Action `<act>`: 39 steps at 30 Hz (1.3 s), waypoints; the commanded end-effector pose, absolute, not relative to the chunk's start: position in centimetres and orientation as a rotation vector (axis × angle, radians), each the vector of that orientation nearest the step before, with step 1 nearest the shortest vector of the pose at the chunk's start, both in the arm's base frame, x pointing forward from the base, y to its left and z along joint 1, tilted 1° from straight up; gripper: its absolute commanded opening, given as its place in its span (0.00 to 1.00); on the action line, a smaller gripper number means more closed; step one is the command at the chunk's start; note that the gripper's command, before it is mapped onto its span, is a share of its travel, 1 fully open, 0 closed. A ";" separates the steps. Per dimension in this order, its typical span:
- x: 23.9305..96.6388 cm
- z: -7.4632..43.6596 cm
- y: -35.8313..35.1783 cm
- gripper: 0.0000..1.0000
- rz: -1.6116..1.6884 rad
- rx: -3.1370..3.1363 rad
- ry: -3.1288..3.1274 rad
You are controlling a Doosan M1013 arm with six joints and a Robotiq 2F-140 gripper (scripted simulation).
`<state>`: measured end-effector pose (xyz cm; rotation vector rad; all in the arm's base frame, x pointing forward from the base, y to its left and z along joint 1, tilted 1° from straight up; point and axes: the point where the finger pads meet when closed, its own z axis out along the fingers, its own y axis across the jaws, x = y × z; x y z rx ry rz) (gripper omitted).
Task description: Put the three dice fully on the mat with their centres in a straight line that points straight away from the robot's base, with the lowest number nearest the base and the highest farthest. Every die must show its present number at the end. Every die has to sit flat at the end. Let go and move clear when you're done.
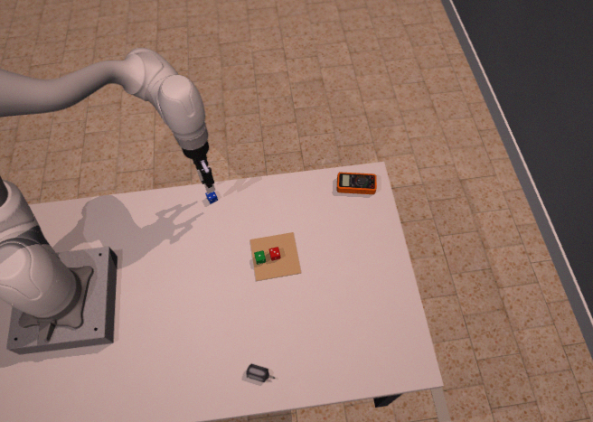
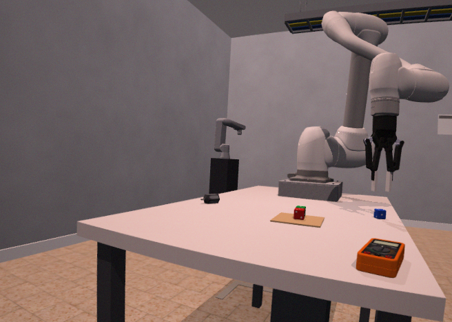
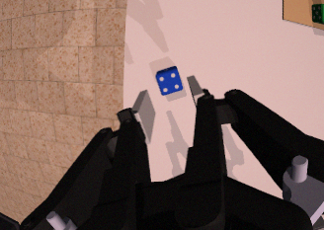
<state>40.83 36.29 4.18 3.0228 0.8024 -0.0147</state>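
A blue die sits flat on the white table near its far edge, off the mat, with four pips up. My gripper hangs straight above it, well clear of it. The fingers are narrowed to a small gap and hold nothing. A green die and a red die stand side by side on the tan mat. The green die is the one nearer the base.
An orange multimeter lies at the table's far right corner. A small dark motor-like part lies near the front edge. The robot base stands at the left. The table edge is close behind the blue die.
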 end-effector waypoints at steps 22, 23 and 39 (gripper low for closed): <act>40.5 2.0 36.4 0.35 -0.013 3.024 0.808; 40.5 1.8 36.4 0.35 -0.013 3.024 0.808; 40.5 -0.3 36.3 0.35 -0.013 3.024 0.808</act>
